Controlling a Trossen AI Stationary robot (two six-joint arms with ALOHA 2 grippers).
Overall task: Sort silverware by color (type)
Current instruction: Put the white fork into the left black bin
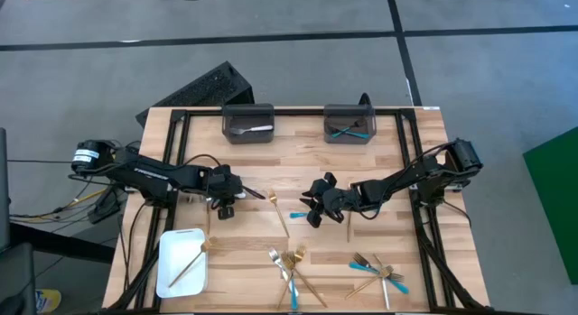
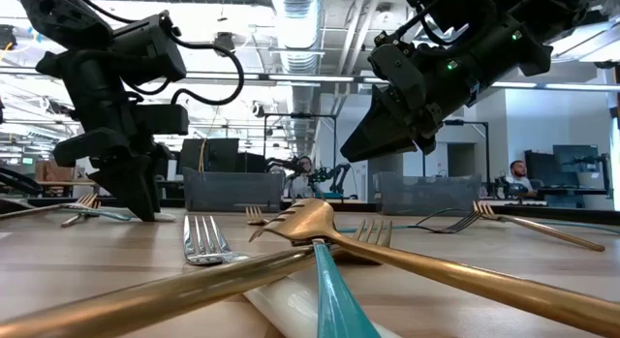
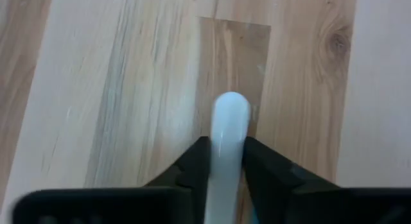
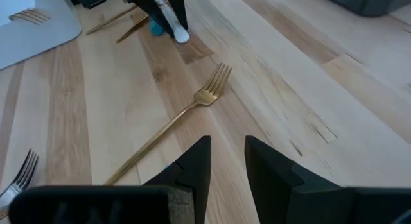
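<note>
My left gripper stands left of the table's middle, pointing down, shut on a slim pale whitish utensil. My right gripper hovers near the middle, open, with nothing between its fingers. A gold fork lies flat on the wood between the two grippers, and a turquoise-handled piece lies just beside the right gripper. More gold, silver and turquoise silverware lies in two heaps near the near edge. My left gripper pinches the pale utensil between its two fingers, close to its rounded end, which sticks out past the fingertips. The fingers come from above, pointing down. In the right wrist view that rounded end is at the tabletop; whether it touches, I cannot tell.
Two dark grey bins sit at the far edge: the left one holds a silver piece, the right one turquoise pieces. A white tray at the near left corner carries a gold fork. Bare wood lies between bins and grippers.
</note>
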